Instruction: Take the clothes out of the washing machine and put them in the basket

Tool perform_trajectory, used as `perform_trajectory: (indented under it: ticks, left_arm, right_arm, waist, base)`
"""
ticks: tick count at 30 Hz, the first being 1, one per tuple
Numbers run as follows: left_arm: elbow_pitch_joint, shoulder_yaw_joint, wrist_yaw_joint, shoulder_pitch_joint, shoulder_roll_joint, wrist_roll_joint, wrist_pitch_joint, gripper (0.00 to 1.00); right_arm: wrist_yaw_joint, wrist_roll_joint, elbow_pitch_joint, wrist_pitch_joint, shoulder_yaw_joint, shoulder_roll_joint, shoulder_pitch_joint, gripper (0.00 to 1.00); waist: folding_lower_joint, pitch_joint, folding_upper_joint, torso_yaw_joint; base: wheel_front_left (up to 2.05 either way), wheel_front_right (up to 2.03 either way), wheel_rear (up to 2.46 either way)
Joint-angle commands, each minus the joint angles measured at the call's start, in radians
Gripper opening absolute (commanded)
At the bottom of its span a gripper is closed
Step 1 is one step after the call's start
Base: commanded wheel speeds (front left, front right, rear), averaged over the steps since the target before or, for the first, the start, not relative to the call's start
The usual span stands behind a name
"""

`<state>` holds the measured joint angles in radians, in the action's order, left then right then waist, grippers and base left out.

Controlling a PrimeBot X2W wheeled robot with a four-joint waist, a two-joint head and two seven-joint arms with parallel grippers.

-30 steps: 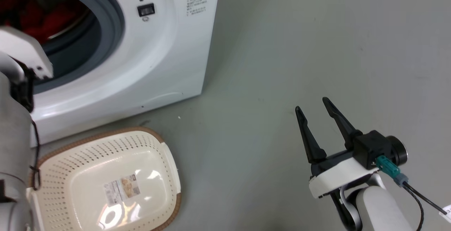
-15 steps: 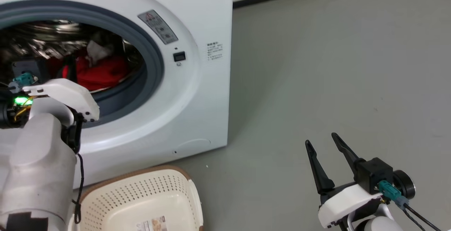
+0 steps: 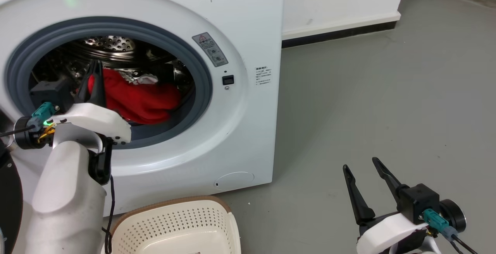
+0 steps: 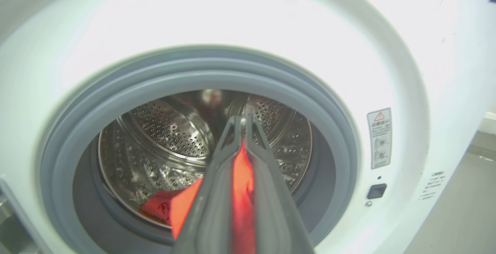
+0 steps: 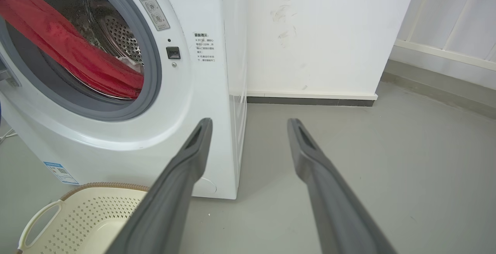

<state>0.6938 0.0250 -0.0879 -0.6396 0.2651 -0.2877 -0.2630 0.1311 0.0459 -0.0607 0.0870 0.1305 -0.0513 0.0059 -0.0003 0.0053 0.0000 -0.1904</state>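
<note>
Red clothes (image 3: 143,99) lie in the washing machine (image 3: 240,103) drum; your left claw (image 3: 94,69) is clenched on them at the porthole. Your right claw (image 3: 360,165), released, hovers right of the near basket (image 3: 174,223).

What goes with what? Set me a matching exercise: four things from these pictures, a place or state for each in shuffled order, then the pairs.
Things
1. left gripper
2. basket
3. right gripper
4. clothes

Places or states
A. open, holding nothing
B. on the floor in front of the washing machine
C. red, partly inside the drum
D. shut on the clothes at the porthole

Pairs: 1-D, 2-B, 3-A, 4-C
</note>
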Motion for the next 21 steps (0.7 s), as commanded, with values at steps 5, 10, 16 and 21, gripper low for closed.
perform_trajectory:
  ticks: [5,10,16,21]
  left_arm:
    - [-0.15,-0.006,0.008,0.082,-0.035,0.004,-0.003,0.0]
    - [-0.315,0.005,0.026,0.183,-0.07,-0.006,0.001,0.0]
    - [-0.565,0.023,0.074,0.372,-0.112,-0.01,0.048,0.0]
    - [-0.79,0.064,0.115,0.564,-0.147,-0.004,0.1,0.0]
  right_arm:
    - [-0.001,-0.005,0.019,-0.012,-0.003,0.002,0.022,1.0]
    - [-0.001,-0.001,0.032,-0.02,-0.005,0.002,0.033,1.0]
    - [-0.001,-0.007,0.044,-0.03,0.007,0.002,0.035,1.0]
    - [-0.001,-0.009,0.05,-0.036,0.012,0.002,0.035,1.0]
  waist:
    - [0.0003,-0.008,0.0,0.031]
    - [0.0003,-0.007,0.0,0.058]
    - [0.0003,-0.003,0.0,0.085]
    - [0.0003,0.004,0.0,0.103]
  base:
    - [0.0,0.0,0.0]
    - [0.0,0.0,0.0]
    - [0.0,0.0,0.0]
    - [0.0,0.0,0.0]
